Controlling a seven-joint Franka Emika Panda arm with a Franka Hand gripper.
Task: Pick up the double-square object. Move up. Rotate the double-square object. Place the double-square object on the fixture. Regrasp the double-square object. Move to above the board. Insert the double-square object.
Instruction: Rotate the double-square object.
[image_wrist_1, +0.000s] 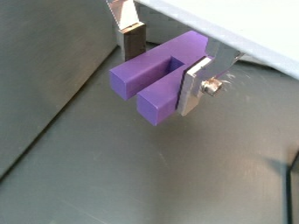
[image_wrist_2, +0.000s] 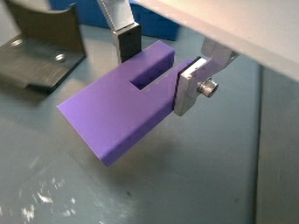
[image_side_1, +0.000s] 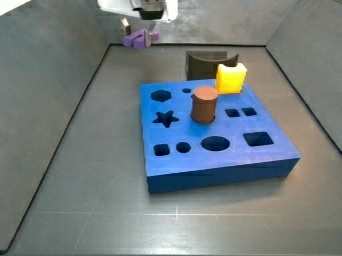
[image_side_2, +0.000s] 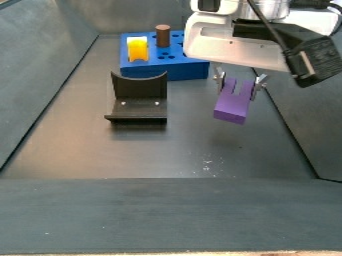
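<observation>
The purple double-square object (image_wrist_1: 152, 80) hangs between the fingers of my gripper (image_wrist_1: 163, 66), which is shut on it. One silver finger (image_wrist_1: 194, 86) presses its side, and the dark pad of the other finger (image_wrist_1: 135, 40) is by its notch. It shows the same way in a wrist view (image_wrist_2: 117, 118) with my gripper (image_wrist_2: 158, 68). In both side views the object (image_side_1: 136, 39) (image_side_2: 235, 101) is held above the floor, apart from the dark fixture (image_side_1: 205, 62) (image_side_2: 136, 98) and the blue board (image_side_1: 221, 150) (image_side_2: 183, 71).
A yellow block (image_side_1: 231, 77) (image_side_2: 136, 48) and a brown cylinder (image_side_1: 205, 103) (image_side_2: 160, 37) stand in the board. The fixture (image_wrist_2: 35, 52) and a part of the board (image_wrist_2: 96, 39) show behind the fingers. Grey walls surround the floor.
</observation>
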